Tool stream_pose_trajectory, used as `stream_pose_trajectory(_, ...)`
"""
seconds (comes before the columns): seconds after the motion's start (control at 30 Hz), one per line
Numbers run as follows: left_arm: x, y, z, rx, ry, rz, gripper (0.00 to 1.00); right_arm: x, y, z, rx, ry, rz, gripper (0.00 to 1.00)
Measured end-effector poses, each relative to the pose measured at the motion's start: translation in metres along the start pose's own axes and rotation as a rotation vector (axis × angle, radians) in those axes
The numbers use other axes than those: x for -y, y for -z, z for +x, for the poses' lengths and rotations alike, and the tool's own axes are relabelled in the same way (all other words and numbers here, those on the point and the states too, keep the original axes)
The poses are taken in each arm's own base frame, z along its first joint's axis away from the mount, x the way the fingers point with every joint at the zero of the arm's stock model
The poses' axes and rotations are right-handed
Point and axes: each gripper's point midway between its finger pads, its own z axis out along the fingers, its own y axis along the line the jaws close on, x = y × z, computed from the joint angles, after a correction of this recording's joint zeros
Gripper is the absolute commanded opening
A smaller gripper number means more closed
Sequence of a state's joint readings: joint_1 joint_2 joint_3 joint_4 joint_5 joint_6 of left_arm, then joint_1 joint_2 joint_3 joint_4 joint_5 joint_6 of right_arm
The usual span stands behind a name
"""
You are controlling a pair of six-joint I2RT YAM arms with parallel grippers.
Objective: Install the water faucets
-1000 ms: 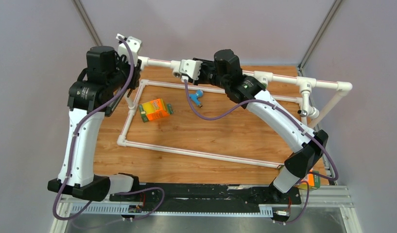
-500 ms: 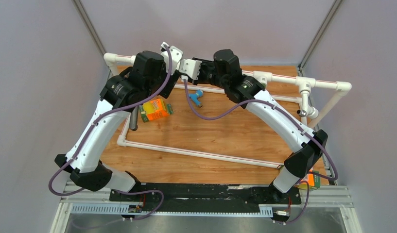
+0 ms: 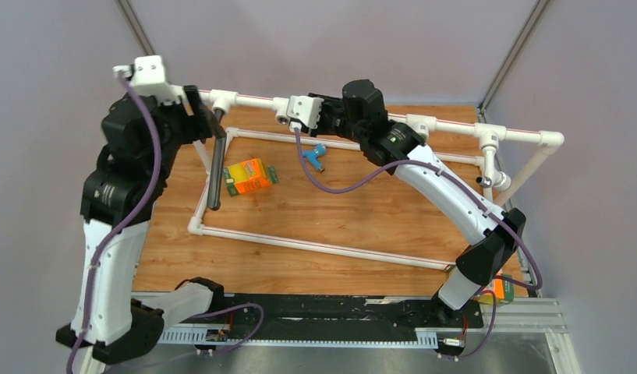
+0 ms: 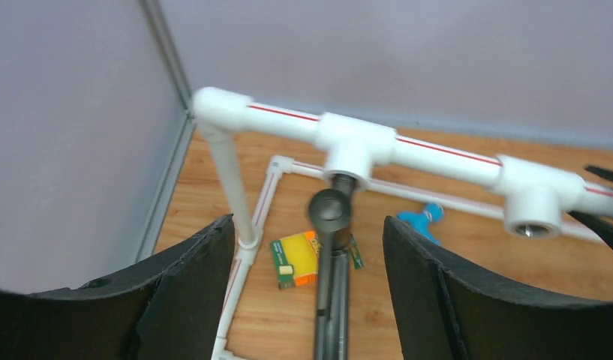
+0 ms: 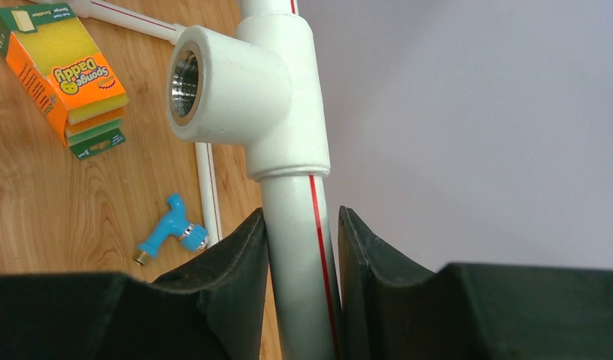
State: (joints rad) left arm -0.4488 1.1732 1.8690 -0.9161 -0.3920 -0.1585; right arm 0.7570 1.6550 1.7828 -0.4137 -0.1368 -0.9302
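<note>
A long dark-grey faucet [image 3: 214, 167] hangs straight down from the left tee of the white pipe frame's top rail [image 3: 253, 100]. In the left wrist view its elbow [image 4: 331, 216] meets that tee [image 4: 353, 150]. My left gripper [image 3: 208, 117] [image 4: 309, 225] is open, its fingers wide on either side of the tube without touching it. My right gripper [image 3: 324, 115] [image 5: 301, 214] is shut on the top rail [image 5: 303, 225], just beside an empty tee socket [image 5: 184, 79]. A small blue faucet [image 3: 316, 154] [image 5: 170, 231] [image 4: 423, 220] lies on the wooden table.
An orange sponge box [image 3: 249, 176] [image 4: 303, 259] [image 5: 63, 75] lies inside the frame's floor rectangle [image 3: 315, 245], near the hanging tube. A white-chrome fitting [image 3: 494, 179] hangs under the right tee. Grey walls enclose the table at the back and sides.
The left jaws have opened off the dark faucet, which stays hanging from the tee. The left arm swung right, then back to the left and up. The right arm has not moved.
</note>
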Motion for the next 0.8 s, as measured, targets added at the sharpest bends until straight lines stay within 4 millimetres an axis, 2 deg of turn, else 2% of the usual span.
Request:
stream_pose_trajectory(0.07, -0.035, 0.012, -0.003, 0.055, 0.089, -0.087, 0.81, 0.000, 0.000, 0.000, 0.000, 0.000, 0.000, 0.00)
stream_pose_trajectory(0.17, -0.048, 0.022, 0.000, 0.093, 0.166, -0.082, 0.81, 0.000, 0.000, 0.000, 0.000, 0.000, 0.000, 0.00)
stream_pose_trajectory(0.27, -0.043, 0.014, -0.001, 0.115, 0.232, -0.015, 0.81, 0.000, 0.000, 0.000, 0.000, 0.000, 0.000, 0.00)
stream_pose_trajectory(0.43, -0.029, -0.022, 0.026, 0.033, 0.305, 0.109, 0.79, 0.000, 0.000, 0.000, 0.000, 0.000, 0.000, 0.00)
stream_pose_trajectory(0.57, -0.025, -0.050, 0.041, -0.045, 0.341, 0.152, 0.72, 0.000, 0.000, 0.000, 0.000, 0.000, 0.000, 0.00)
stream_pose_trajectory(0.63, -0.020, -0.054, 0.045, -0.061, 0.342, 0.184, 0.67, 0.000, 0.000, 0.000, 0.000, 0.000, 0.000, 0.00)
stream_pose_trajectory(0.8, -0.007, -0.045, 0.038, -0.044, 0.304, 0.273, 0.56, 0.000, 0.000, 0.000, 0.000, 0.001, -0.001, 0.00)
